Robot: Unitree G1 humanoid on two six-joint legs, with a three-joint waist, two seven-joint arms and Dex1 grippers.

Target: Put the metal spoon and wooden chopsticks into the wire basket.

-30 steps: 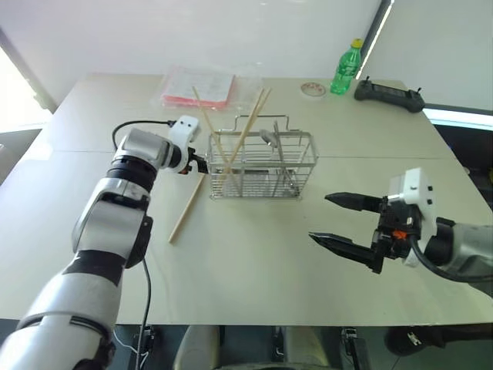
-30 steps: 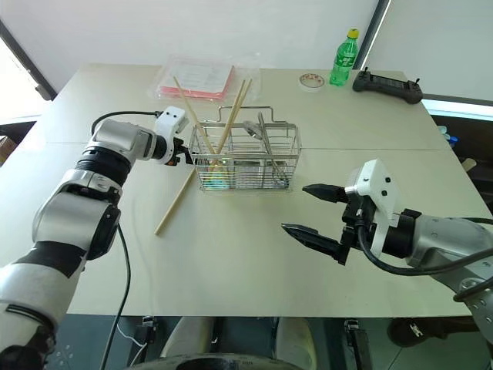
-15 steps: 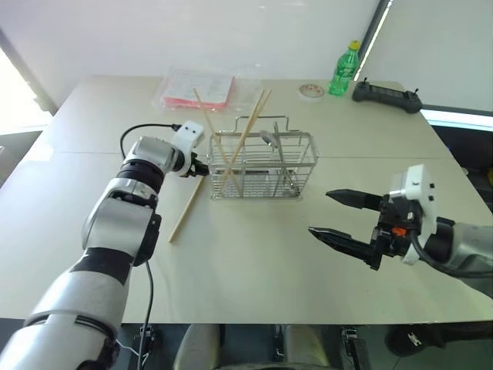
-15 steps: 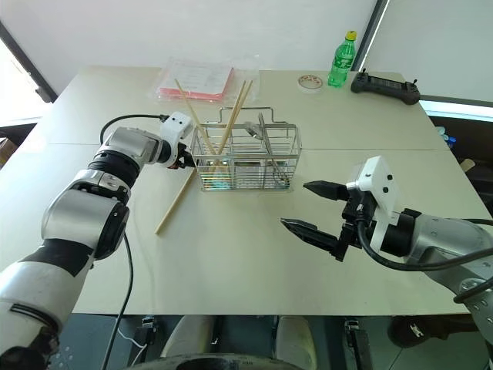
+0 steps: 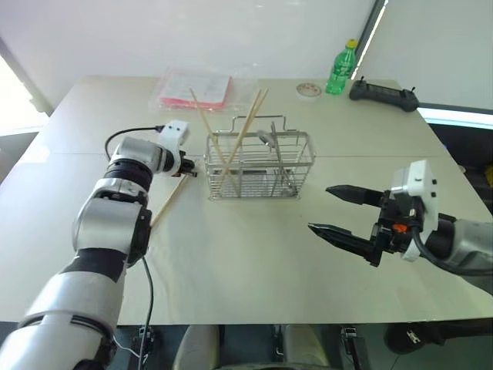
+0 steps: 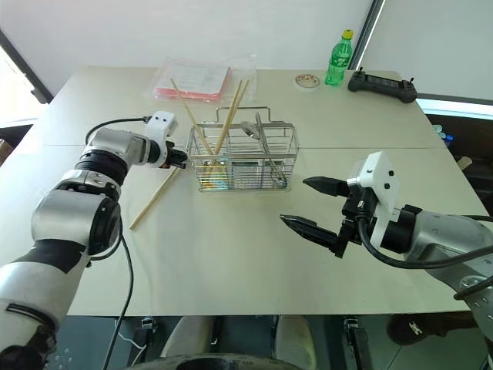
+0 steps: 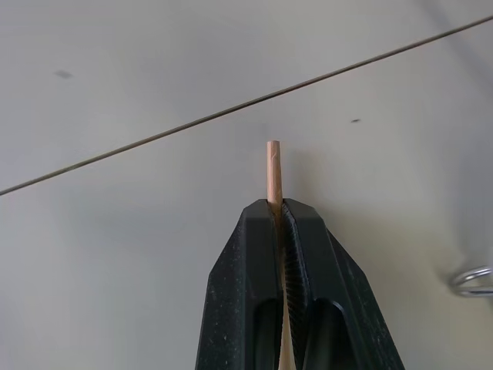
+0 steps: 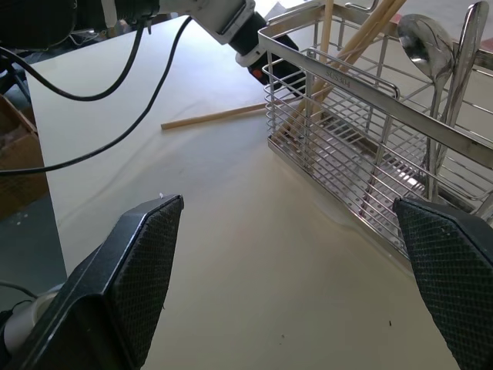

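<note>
A: Now that the left end effector has clamped fully shut, what does it have hold of?

B: The last loose chopstick. A second ago the fingers stood wide apart just beside the basket; half a second ago they were still wide open. Now the two black fingers press together on the stick, with its blunt tip poking out just past their ends.

A: Where does the rest of the stick go?

B: It runs back from the left end effector toward the robot, slanting down to the counter. Compared with a second ago its near end has swung outward, away from the basket, so the grip seems already to be dragging it.

A: And the other pieces?

B: Just to the inside of the left end effector stands the wire basket. Three chopsticks lean in its nearer end, and the spoon stands upright in the far part, bowl up.

A: So what is left?

B: I judge only this one stick: lift it, tip it upright, lower it between the wires.

A: The right end effector?

B: Spread as wide as it goes, holding nothing, hovering unmoved over bare counter, well apart from the basket.
</note>
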